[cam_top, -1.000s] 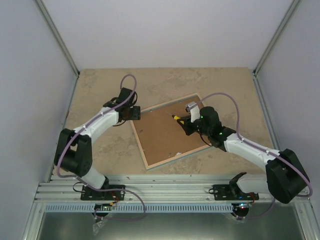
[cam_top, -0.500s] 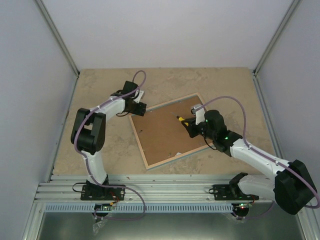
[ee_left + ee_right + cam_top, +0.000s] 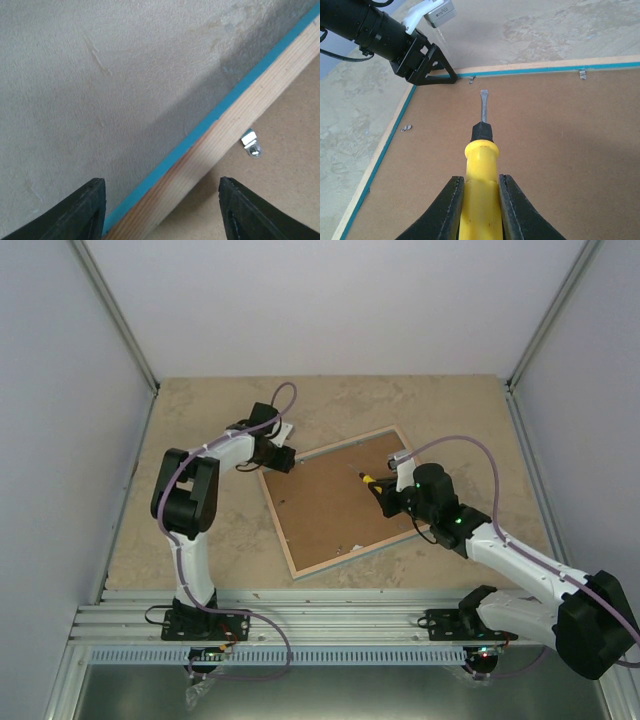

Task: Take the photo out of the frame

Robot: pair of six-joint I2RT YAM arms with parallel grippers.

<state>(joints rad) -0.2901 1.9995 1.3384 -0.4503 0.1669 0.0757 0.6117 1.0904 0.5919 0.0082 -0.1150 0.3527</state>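
**Mia:** What is sitting on the sandy-looking table (image 3: 200,420) between the white walls (image 3: 330,300)?

**Tom:** The frame (image 3: 320,525) is lying flat in the middle. Its brown back is facing up, with pale wood and a thin blue line running round the edge.

**Mia:** Where is the left claw (image 3: 283,458) waiting?

**Tom:** It is hanging at about ten o'clock from the frame's middle, right at that edge. Its two black fingers (image 3: 75,210) are standing wide apart, and the wood edge is running between them. They are gripping nothing. A little silver clip (image 3: 250,144) is sitting just beside the wood, on the brown board.

**Mia:** And the right claw (image 3: 481,182)?

**Tom:** It is reaching in from about three o'clock, over the brown back. It is squeezing a yellow screwdriver (image 3: 481,165) tight.

**Mia:** Which way is the screwdriver pointing?

**Tom:** In the right claw's own camera, the flat metal tip is pointing to twelve o'clock, over the board. I cannot tell if it is touching. The left claw is showing between ten and eleven o'clock there, at the frame's corner.
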